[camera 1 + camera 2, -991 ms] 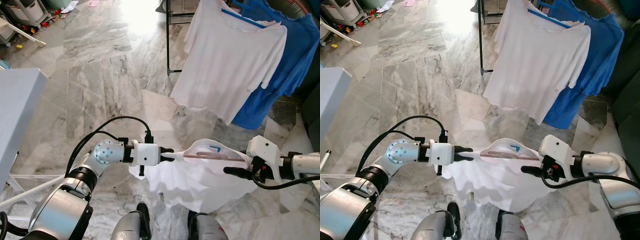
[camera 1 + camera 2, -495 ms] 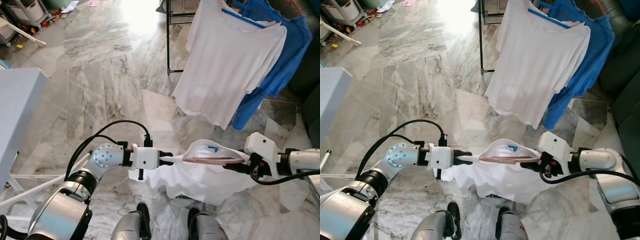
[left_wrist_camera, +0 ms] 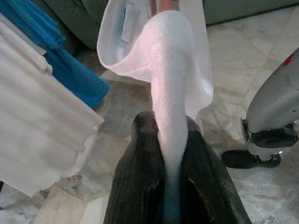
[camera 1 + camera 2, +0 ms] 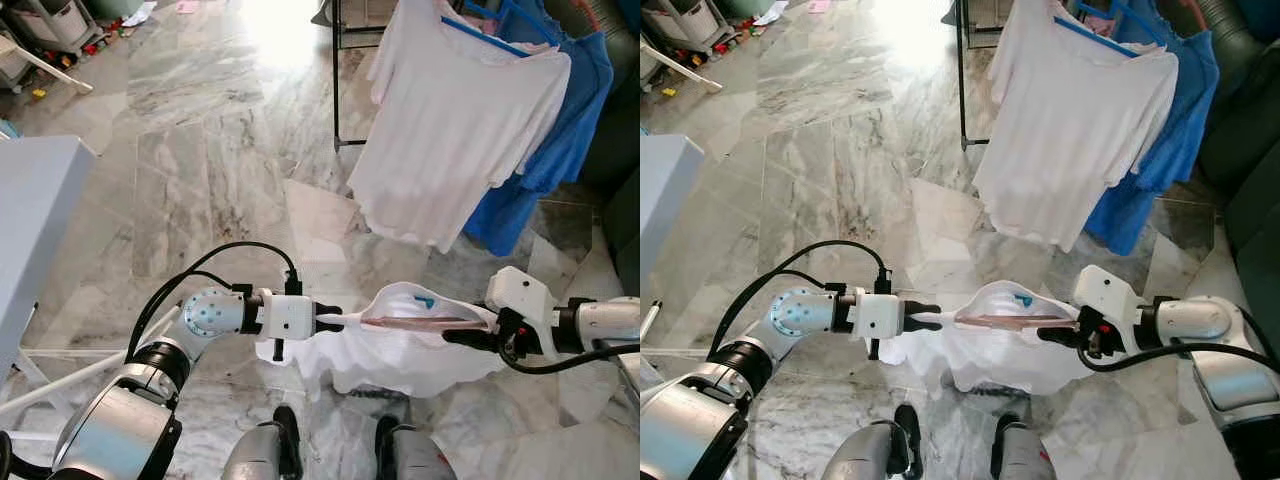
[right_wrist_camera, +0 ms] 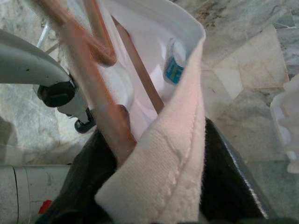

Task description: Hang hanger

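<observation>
A white T-shirt hangs stretched between my two grippers at knee height. A copper-coloured hanger lies across its open neck. My left gripper is shut on the collar, pinching the white fabric between its black fingers. My right gripper is open at the other side of the collar, by the hanger. A clothes rack stands ahead to the right, carrying a white shirt and a blue shirt.
Marble floor stretches ahead. A grey table stands at the left. My feet are below the shirt. Dark furniture sits at the far right, and clutter lies at the far left.
The shirt's lower part has gathered up and hangs shorter between the grippers. Only the left gripper keeps its hold. The blue shirt on the rack has swung slightly.
</observation>
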Tool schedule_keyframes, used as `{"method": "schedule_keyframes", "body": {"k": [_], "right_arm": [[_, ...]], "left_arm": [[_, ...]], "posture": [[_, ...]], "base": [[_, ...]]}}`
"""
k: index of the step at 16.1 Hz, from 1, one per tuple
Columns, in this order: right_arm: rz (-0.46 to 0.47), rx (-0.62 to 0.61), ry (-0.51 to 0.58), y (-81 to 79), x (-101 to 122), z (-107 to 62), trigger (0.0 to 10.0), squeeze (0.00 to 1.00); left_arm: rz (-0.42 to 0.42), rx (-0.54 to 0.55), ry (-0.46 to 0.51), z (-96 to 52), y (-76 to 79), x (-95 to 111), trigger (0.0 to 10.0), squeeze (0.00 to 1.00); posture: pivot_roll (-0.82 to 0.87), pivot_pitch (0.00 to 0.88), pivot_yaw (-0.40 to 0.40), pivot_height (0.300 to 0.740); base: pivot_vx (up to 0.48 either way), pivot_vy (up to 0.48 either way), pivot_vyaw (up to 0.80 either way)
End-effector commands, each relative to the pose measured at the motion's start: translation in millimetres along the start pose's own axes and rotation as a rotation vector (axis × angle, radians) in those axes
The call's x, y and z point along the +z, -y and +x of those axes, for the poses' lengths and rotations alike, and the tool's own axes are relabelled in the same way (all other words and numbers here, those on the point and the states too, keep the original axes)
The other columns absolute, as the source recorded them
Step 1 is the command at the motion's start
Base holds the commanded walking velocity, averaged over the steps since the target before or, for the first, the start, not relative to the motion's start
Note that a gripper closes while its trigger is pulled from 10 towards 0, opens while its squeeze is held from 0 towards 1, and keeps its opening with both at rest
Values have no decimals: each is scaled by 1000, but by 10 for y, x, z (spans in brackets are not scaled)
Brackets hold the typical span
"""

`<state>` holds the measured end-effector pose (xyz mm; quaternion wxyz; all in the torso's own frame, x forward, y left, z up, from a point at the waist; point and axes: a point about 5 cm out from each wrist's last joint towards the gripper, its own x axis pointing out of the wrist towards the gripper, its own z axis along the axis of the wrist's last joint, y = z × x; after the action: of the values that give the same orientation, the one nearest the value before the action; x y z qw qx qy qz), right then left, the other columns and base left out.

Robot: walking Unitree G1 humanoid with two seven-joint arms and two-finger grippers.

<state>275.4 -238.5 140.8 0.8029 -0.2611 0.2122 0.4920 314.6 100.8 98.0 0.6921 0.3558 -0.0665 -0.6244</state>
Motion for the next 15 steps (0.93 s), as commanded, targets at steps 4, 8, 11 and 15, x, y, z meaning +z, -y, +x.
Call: {"method": "schedule_keyframes", "body": {"k": [4,8,11,15], "right_arm": [[-177,72,-39,-133,125,89,10000,1000],[-189,72,-58,-127,117,60,10000,933],[-184,49,-57,-47,132,14,0,114],[-156,66,-74,-36,70,-8,0,0]], "left_arm": [[-1,-21,10,51,26,19,0,0],[-8,-26,7,55,34,13,0,0],[-10,-35,2,51,46,4,0,0],[-13,-35,3,52,55,2,0,0]], "posture": [[-186,264,89,740],[-188,264,89,740],[-190,264,91,740],[-187,263,86,740]], "base": [[0,0,0],[0,0,0],[0,0,0],[0,0,0]]}}
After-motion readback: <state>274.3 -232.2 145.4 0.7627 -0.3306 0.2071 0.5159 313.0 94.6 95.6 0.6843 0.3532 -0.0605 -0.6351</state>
